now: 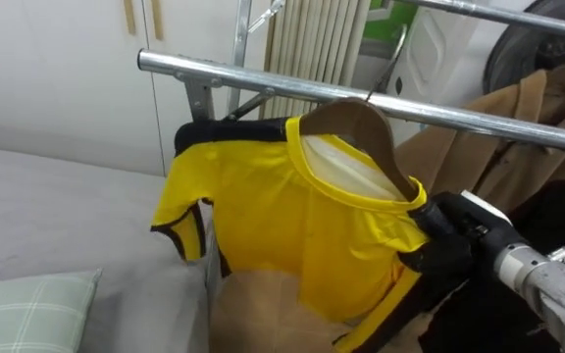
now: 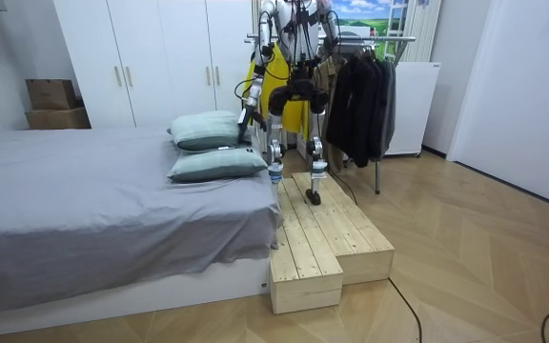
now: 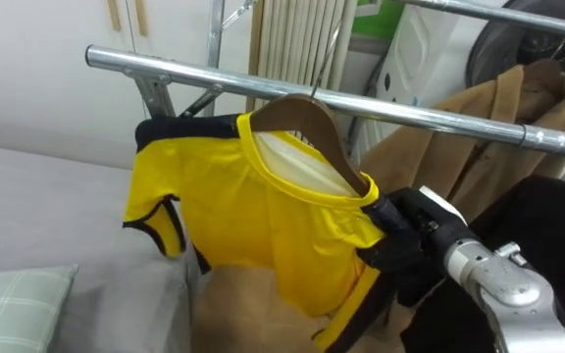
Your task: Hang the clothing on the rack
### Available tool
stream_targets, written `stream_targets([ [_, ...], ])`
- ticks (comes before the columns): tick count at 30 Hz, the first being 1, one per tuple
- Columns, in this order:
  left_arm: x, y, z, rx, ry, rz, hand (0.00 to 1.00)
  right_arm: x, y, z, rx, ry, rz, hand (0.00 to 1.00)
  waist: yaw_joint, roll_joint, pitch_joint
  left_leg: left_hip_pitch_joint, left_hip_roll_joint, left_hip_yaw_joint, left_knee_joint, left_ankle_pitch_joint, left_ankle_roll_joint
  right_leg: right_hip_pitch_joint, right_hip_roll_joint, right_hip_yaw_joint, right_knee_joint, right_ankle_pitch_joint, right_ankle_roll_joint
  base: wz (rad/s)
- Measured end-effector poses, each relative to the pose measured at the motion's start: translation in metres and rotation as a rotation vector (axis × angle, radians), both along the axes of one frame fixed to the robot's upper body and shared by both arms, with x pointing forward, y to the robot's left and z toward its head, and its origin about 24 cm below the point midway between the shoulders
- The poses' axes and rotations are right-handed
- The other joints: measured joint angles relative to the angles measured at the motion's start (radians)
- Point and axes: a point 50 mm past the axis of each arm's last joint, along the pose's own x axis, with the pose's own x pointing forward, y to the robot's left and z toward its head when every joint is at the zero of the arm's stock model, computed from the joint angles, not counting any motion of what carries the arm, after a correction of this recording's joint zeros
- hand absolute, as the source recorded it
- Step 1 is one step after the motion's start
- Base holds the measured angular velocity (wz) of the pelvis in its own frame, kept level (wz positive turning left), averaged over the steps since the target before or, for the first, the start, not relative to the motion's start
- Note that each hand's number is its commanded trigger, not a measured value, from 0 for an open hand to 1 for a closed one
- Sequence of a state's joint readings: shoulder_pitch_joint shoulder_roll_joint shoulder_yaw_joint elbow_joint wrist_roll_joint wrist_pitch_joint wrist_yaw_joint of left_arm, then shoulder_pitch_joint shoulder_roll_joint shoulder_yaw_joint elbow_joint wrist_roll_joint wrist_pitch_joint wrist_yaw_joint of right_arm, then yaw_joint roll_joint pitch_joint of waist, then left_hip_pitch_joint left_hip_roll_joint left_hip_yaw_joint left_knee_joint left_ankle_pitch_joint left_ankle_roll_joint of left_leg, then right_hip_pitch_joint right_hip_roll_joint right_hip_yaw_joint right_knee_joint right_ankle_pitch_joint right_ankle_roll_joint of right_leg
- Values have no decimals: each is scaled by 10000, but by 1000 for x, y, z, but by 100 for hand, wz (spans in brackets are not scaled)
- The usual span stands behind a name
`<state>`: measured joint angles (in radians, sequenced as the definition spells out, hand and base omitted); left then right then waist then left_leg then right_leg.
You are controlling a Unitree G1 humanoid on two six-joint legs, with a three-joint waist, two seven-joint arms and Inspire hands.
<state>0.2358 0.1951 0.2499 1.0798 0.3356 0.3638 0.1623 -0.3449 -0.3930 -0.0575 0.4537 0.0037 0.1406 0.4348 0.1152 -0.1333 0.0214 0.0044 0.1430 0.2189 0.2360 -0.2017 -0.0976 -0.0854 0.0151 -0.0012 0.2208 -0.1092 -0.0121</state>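
1. Yellow shirt [image 1: 282, 216] on wooden hanger [image 1: 356, 120], hook crossing the metal rail [image 1: 224, 74].
2. Right hand [image 1: 447, 240] curled tight round the shirt's shoulder end.
3. Left hand [image 2: 242, 116] low by the bed [image 2: 84, 191], can't tell its state.

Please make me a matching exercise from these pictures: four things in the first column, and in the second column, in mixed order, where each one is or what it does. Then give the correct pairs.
Column one
1. yellow shirt
2. tan coat
3. checked pillow
4. right hand

Column two
A. lies on the grey bed, at the lower left
B. has its fingers closed on the shirt's shoulder
C. sits on a wooden hanger
D. hangs behind the metal rail, at the right

Pairs: 1-C, 2-D, 3-A, 4-B
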Motion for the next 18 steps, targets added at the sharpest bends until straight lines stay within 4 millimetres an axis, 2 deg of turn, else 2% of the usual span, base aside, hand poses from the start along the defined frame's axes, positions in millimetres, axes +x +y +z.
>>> stream_targets([
  [13, 1, 0, 0, -12, 44, -225, 0, 1, -1, -14, 537, 742, 24, 100, 17, 24, -13, 29, -1, -19, 23, 19, -8, 41, -13, -51, 15, 13, -20, 0],
  [18, 1, 0, 0, -3, 45, -229, 0, -1, -2, -21, 833, 1070, -48, 100, 17, 55, -6, 118, -15, -149, 24, 20, -6, 202, -42, -180, -13, 12, -19, 7],
])
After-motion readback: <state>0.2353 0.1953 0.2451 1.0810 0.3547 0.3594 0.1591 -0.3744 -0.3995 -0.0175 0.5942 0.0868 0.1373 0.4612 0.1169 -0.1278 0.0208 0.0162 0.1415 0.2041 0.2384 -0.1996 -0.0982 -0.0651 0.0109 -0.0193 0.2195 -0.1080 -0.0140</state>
